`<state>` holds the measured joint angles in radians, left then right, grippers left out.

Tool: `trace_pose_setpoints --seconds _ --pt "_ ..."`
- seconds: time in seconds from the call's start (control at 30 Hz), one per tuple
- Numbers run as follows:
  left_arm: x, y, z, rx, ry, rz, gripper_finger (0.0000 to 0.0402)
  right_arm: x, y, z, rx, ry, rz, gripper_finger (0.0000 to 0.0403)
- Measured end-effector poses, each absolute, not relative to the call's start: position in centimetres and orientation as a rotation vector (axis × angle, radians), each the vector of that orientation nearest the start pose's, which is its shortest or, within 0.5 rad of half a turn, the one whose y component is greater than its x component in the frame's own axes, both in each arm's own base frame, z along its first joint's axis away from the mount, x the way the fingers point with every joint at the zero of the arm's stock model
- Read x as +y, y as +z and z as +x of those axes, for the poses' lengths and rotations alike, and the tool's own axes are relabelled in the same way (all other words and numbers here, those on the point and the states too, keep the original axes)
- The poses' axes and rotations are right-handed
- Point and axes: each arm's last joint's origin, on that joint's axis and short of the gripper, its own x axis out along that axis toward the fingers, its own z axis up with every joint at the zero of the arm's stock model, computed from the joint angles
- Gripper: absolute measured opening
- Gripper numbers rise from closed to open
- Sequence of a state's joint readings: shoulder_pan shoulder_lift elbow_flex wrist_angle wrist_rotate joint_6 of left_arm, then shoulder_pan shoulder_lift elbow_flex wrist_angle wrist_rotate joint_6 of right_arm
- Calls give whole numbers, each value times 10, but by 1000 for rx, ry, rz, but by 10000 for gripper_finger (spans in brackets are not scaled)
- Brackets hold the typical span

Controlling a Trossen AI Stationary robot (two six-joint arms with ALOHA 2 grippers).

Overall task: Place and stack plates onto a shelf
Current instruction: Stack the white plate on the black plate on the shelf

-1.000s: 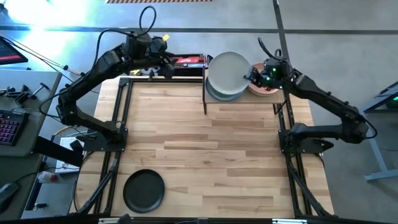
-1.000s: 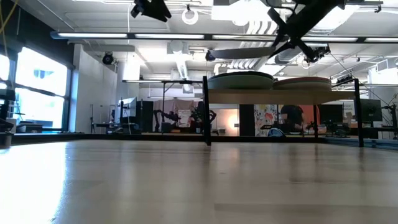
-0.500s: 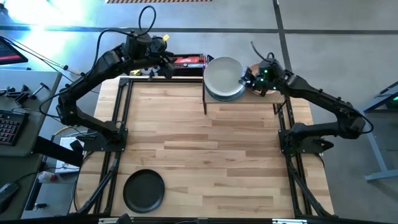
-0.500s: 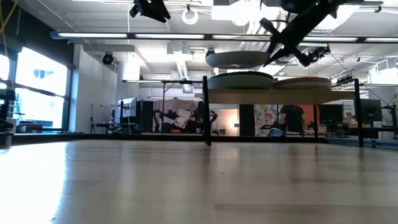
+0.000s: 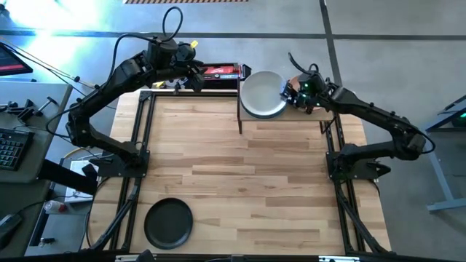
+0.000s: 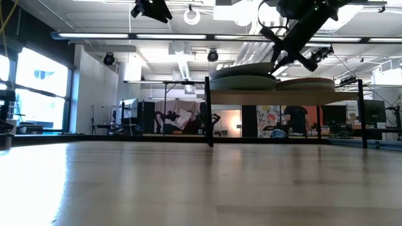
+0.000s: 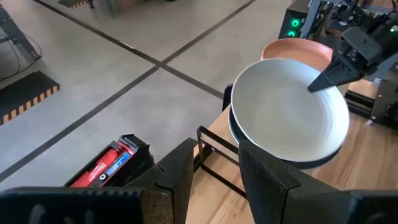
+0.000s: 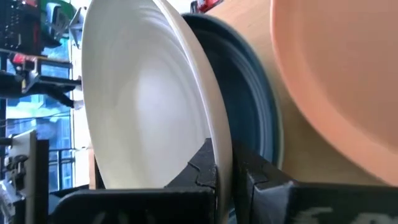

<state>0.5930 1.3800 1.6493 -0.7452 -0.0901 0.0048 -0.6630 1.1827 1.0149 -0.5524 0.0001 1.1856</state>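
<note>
Right gripper [image 5: 289, 93] grasping off-white plate [image 5: 263, 93] by its rim.
Dark teal plate [image 7: 245, 134] lies directly beneath it; peach plate [image 8: 336, 81] beside. Left gripper [image 5: 195, 75] released.

The right arm stretches from its base at the tabletop's right edge toward the far edge, wrist turned sideways, and its right gripper [image 5: 286, 92] has its two fingers [image 8: 214, 167] pinched tight on the rim of the off-white plate [image 5: 263, 94], held tilted. The left arm rises from its base at the left edge and bends toward the far left corner, where the left gripper [image 5: 195, 75] hangs high in the air with its fingers [image 7: 177, 171] parted, holding nothing.
</note>
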Motion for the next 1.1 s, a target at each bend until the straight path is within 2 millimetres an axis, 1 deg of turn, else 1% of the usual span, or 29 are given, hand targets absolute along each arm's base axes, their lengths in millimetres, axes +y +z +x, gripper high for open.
trace_pose_setpoints --seconds 0.27,0.37,0.77,1.1 --pt "156 442 227 471 669 -116 117 -151 302 192 240 -999 1307 0" --pt "156 442 227 471 669 -116 117 -151 302 192 240 -999 1307 7" --pt "156 442 227 471 671 -116 117 -152 299 195 273 -990 1291 72" --pt "157 442 227 471 673 -115 117 -154 308 183 287 -910 1250 114"
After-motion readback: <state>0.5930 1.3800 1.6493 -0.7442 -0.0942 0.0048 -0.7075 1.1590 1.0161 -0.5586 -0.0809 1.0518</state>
